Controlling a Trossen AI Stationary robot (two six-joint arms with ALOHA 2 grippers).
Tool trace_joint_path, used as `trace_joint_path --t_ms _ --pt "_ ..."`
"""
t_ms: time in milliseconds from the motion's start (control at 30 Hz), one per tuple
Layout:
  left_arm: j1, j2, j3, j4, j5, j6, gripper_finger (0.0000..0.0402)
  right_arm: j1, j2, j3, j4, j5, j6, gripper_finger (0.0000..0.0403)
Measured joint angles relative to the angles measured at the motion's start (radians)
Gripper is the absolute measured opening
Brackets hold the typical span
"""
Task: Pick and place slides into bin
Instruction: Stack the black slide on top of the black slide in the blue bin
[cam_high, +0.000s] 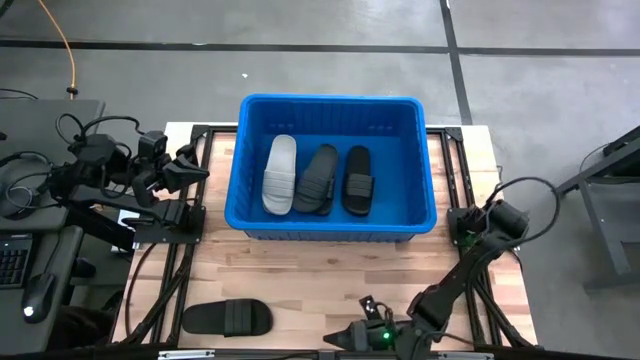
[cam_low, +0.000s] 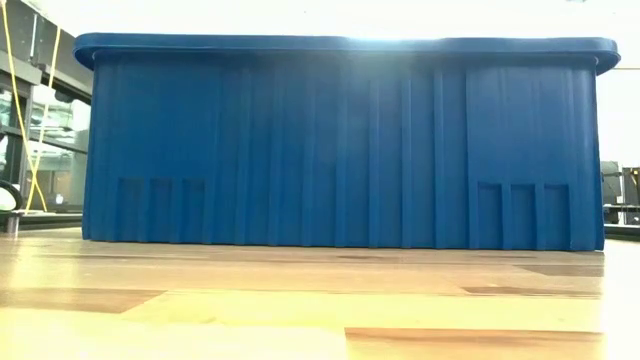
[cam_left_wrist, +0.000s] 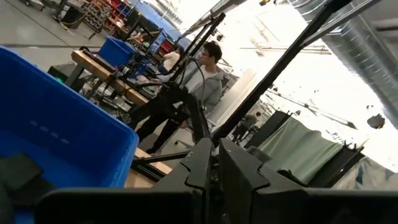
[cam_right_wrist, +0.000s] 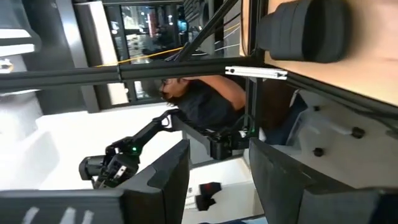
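The wooden table (cam_high: 330, 270) holds the blue bin (cam_high: 330, 222) with 3 slides (cam_high: 318, 180); 1 black slide (cam_high: 227, 318) lies outside. Right gripper (cam_high: 340, 342) open at the table's near edge; left gripper (cam_high: 190, 165) shut beside the bin.

bin (cam_high: 240, 160) walls fence three slides (cam_high: 320, 178), open top, table (cam_high: 330, 270) front bare beside one slide (cam_high: 228, 318)

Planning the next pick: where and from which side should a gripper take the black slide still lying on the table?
Grip the wide strap of the black slide, probably from straight above. It lies flat near the table's front-left corner, lengthwise left to right, so fingers could straddle the raised strap band across its middle. The right gripper, low at the front edge, looks nearer than the left gripper.
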Motion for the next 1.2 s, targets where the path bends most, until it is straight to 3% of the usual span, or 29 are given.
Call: trace_joint_path --t_ms 233,400,633,800,900,967,1067,1200 --pt "0.000 0.000 0.000 -0.007 0.000 -0.007 0.0024 0.004 0.049 0.000 0.024 0.025 0.100 0.0154" --pt "0.000 0.000 0.000 -0.046 0.024 -0.019 0.0024 0.006 0.049 0.001 0.021 0.078 0.012 0.0154" --pt "0.000 0.005 0.000 -0.346 0.071 -0.099 0.0024 0.011 0.049 0.001 0.012 0.113 -0.017 0.0154" --pt "0.000 -0.044 -0.009 -0.533 0.100 0.032 0.0024 0.029 0.045 0.001 0.047 0.207 -0.113 0.0154" --pt "-0.001 -0.109 -0.066 -0.465 0.121 -0.056 0.0024 0.040 0.045 0.001 0.048 0.288 -0.159 0.0154" --pt "0.000 -0.159 -0.114 -0.332 0.139 -0.138 0.0024 0.043 0.041 0.001 0.072 0.345 -0.227 0.0154" --pt "0.000 -0.212 -0.173 -0.165 0.171 -0.189 0.0024 0.053 0.002 0.000 0.131 0.447 -0.412 0.0154" --pt "0.000 -0.247 -0.234 -0.107 0.222 -0.181 0.0024 0.053 -0.096 0.002 0.141 0.554 -0.676 0.0153"
